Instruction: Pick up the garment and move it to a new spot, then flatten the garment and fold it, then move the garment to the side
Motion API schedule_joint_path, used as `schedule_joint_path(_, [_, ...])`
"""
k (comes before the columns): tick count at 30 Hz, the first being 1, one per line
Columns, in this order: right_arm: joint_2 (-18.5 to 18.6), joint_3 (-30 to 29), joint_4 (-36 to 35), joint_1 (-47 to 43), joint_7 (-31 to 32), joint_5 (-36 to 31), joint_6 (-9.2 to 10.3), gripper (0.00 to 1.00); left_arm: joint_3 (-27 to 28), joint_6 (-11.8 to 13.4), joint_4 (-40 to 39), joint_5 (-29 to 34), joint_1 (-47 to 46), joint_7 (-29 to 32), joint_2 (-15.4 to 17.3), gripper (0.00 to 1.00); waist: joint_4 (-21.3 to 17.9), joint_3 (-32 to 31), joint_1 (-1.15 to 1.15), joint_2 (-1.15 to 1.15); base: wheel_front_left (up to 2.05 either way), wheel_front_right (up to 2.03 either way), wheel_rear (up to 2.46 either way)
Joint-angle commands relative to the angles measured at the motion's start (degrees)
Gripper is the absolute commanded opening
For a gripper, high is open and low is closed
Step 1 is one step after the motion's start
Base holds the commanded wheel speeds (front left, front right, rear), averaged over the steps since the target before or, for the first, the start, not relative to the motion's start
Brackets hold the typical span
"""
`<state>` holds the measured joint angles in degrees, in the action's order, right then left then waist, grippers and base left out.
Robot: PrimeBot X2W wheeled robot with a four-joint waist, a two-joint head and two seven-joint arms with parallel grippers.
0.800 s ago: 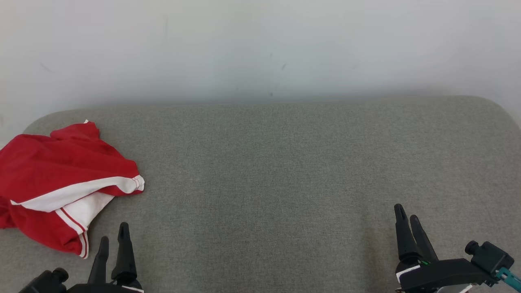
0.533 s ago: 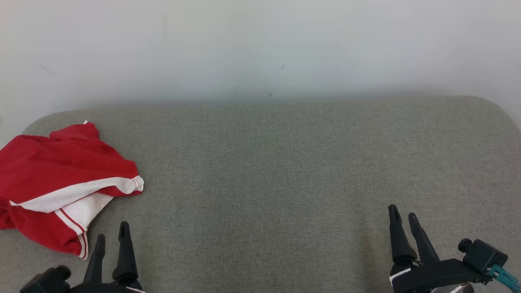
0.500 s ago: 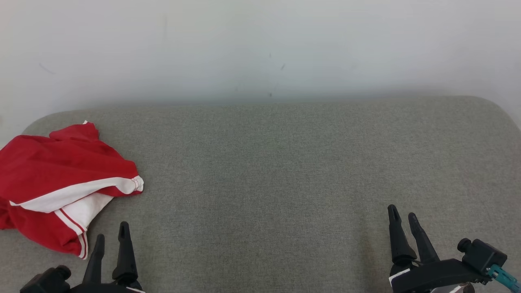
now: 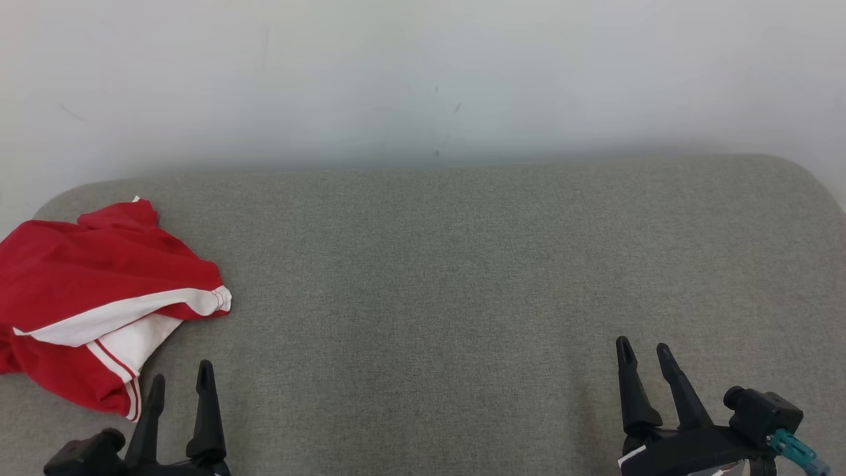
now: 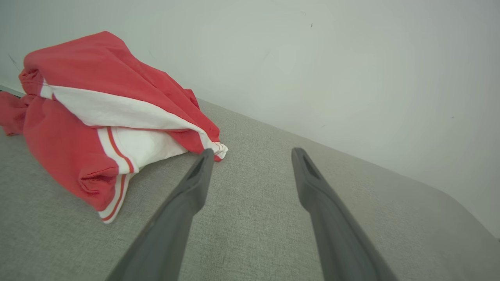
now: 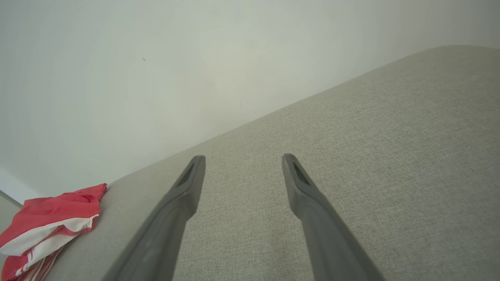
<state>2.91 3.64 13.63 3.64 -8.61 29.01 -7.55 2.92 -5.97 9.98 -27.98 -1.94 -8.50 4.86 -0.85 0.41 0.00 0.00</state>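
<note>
- A red garment (image 4: pixel 99 277) with white panels and thin red-and-white striping lies crumpled at the left edge of the head view, about halfway down the frame. Part of it runs past the left border.
- It rests on a grey woven fabric surface (image 4: pixel 462 277) with rounded far corners, which covers the lower two thirds of the frame.
- A plain pale wall (image 4: pixel 423 73) takes up the upper third.
- The left gripper (image 4: pixel 181 373) rises from the lower left corner. Its two dark fingers are spread apart with nothing between them. The fingertips sit close beside the garment's lowest striped hem, just to its right.
- The right gripper (image 4: pixel 642 346) rises from the lower right corner. Its fingers are likewise spread and hold nothing. It is above bare fabric, well apart from the garment.
- In the left wrist view, the garment is heaped in the upper left. One fingertip lines up with a white cuff corner, but contact cannot be judged.
- In the right wrist view, the garment is a small red and white shape in the lower left corner, far from the spread fingers at bottom centre.
</note>
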Motion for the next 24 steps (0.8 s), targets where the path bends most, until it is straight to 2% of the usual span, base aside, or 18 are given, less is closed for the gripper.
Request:
schedule_joint_path(1, [0.09, 0.21, -0.38, 0.85, -0.61, -1.89, 0.07, 1.00, -0.07, -0.08, -0.67, 1.75, 0.19, -0.69, 0.66, 1.00, 0.04, -0.03, 0.00, 0.00, 0.00, 0.00, 0.00])
schedule_joint_path(24, [-0.01, 1.26, 0.22, 0.90, -3.51, -15.08, 0.09, 1.00, -0.30, 0.06, -1.74, 13.53, 1.68, -3.65, 1.51, 1.00, -0.48, -0.39, 0.00, 0.00, 0.00, 0.00, 0.00])
